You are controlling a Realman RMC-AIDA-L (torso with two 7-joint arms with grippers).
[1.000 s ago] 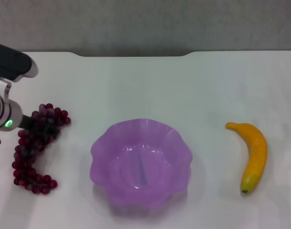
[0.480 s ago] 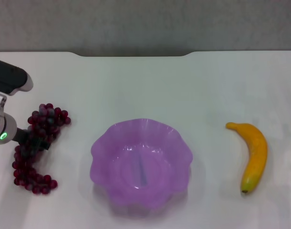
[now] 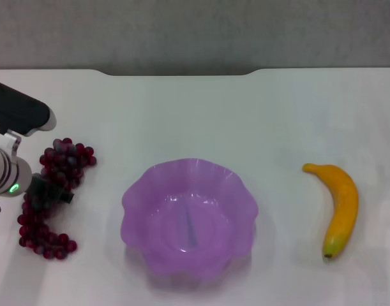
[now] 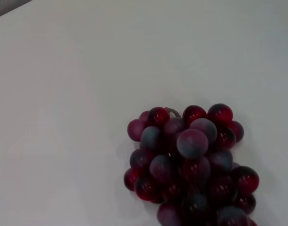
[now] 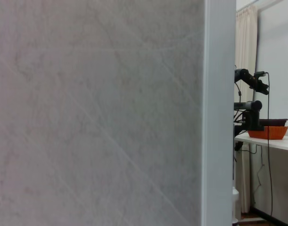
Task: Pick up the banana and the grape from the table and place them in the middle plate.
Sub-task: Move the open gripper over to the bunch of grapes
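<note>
White table (image 3: 182, 115): left gripper (image 3: 51, 191) down on the grape (image 3: 45, 197) bunch mid-length, jaw state can't tell. Middle plate (image 3: 134, 197) beside it, banana (image 3: 341, 204) well beyond the plate.

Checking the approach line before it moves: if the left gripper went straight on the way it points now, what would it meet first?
Probably the grape: the left gripper points right into the bunch, already at its middle. The middle plate lies beyond. Depth is unclear.
</note>
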